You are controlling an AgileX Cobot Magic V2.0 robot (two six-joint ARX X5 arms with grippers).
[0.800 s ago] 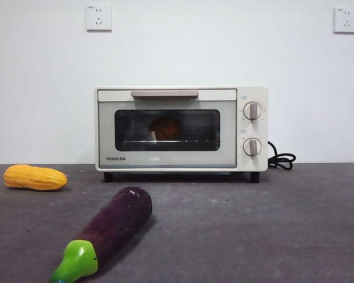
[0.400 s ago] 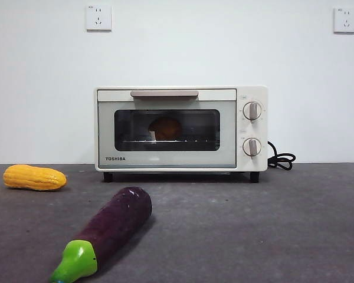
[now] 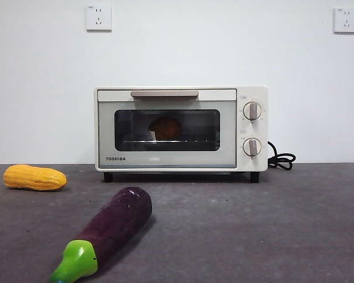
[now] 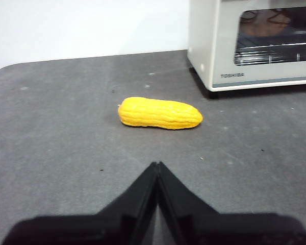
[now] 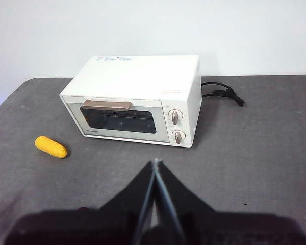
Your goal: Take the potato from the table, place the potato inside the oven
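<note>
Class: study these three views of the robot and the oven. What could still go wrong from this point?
1. The potato sits inside the closed oven; if a knob were turned, it could overheat.
2. The eggplant and corn lie loose on the table; a moving arm might knock them.

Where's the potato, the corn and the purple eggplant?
potato (image 3: 166, 128): front view, its orange-brown middle behind the oven window.
corn (image 4: 159, 113): left wrist view, middle of the ridged cob.
eggplant (image 3: 119, 221): front view, middle of its purple body.
</note>
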